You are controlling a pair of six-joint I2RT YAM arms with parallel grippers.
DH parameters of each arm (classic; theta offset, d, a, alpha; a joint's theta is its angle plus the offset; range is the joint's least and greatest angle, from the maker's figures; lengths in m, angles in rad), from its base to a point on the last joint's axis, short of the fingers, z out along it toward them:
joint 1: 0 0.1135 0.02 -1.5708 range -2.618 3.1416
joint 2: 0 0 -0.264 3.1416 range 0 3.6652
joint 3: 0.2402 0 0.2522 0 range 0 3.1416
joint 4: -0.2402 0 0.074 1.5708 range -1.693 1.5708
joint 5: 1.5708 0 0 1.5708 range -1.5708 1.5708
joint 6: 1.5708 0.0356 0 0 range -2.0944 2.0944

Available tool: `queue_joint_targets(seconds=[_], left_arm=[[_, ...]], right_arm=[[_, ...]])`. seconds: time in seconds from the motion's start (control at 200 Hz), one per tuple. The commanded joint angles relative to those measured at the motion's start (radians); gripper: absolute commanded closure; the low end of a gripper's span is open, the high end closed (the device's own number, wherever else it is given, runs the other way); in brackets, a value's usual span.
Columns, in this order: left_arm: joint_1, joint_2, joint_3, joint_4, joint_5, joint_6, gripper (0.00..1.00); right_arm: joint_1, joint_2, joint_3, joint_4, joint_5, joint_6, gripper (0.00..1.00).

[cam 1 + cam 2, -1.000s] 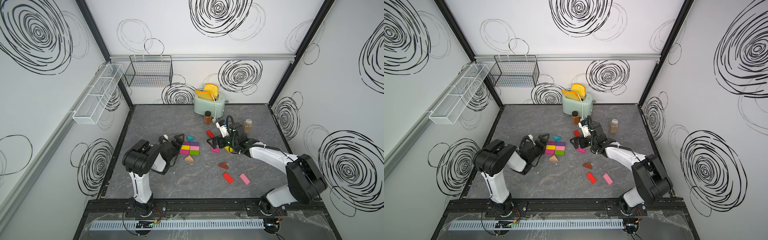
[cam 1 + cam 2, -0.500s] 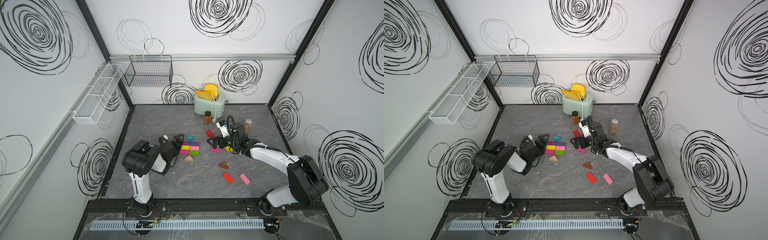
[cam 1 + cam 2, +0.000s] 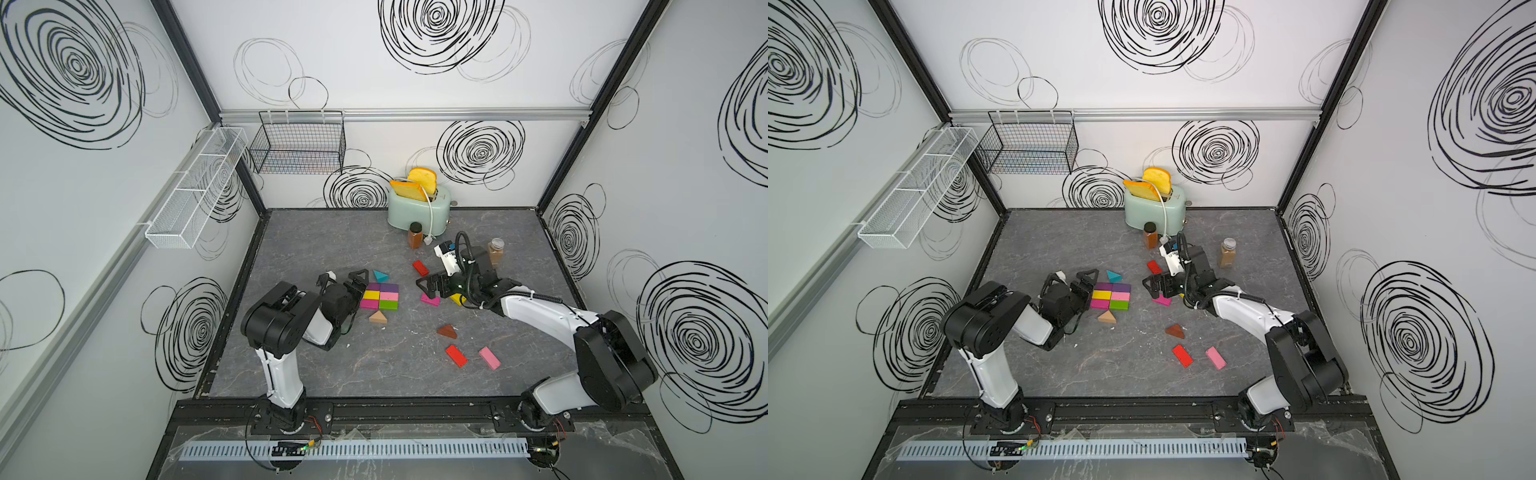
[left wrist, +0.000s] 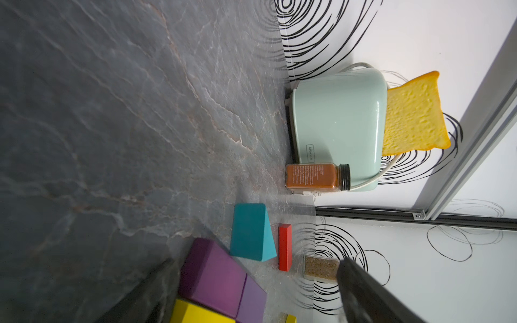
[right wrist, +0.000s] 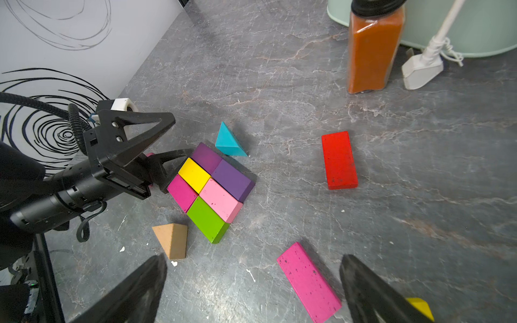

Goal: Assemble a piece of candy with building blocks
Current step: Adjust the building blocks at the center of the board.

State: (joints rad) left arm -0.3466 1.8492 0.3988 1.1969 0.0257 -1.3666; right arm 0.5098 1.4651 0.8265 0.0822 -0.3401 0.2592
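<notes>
Right wrist view, item for you: magenta brick [image 5: 309, 282], flat on the table [image 5: 307, 70] right of the six-brick slab [image 5: 212, 190], probably light, stiff, slick-painted, so pinch its long sides; right gripper [image 5: 254, 260] spread close by it, left gripper [image 5: 181, 134] spread beside the slab.

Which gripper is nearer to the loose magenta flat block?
Right. The right gripper is open, right beside the loose magenta flat block; the left gripper is beside the six-block coloured rectangle, at its left edge.
</notes>
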Motion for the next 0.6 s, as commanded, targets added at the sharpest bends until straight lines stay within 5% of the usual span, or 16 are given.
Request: queue_joint_targets(seconds=[0.0, 0.13, 0.255, 0.595], left_arm=[[0.036, -0.054, 0.016, -0.170, 0.025, 0.065, 0.07], [0.079, -0.164, 0.163, -0.523, 0.064, 0.282, 0.06], [0.100, -0.133, 0.429, -0.892, 0.131, 0.507, 0.04], [0.135, 0.078, 0.761, -1.094, 0.301, 0.671, 0.05]], right_arm=[[-0.007, -0.038, -0.007, 0.000, 0.005, -0.021, 0.00], [-0.007, -0.043, -0.002, -0.021, 0.029, -0.041, 0.00], [-0.009, -0.046, 0.002, -0.045, 0.045, -0.059, 0.00], [-0.017, -0.065, -0.001, -0.089, 0.064, -0.079, 0.00]])
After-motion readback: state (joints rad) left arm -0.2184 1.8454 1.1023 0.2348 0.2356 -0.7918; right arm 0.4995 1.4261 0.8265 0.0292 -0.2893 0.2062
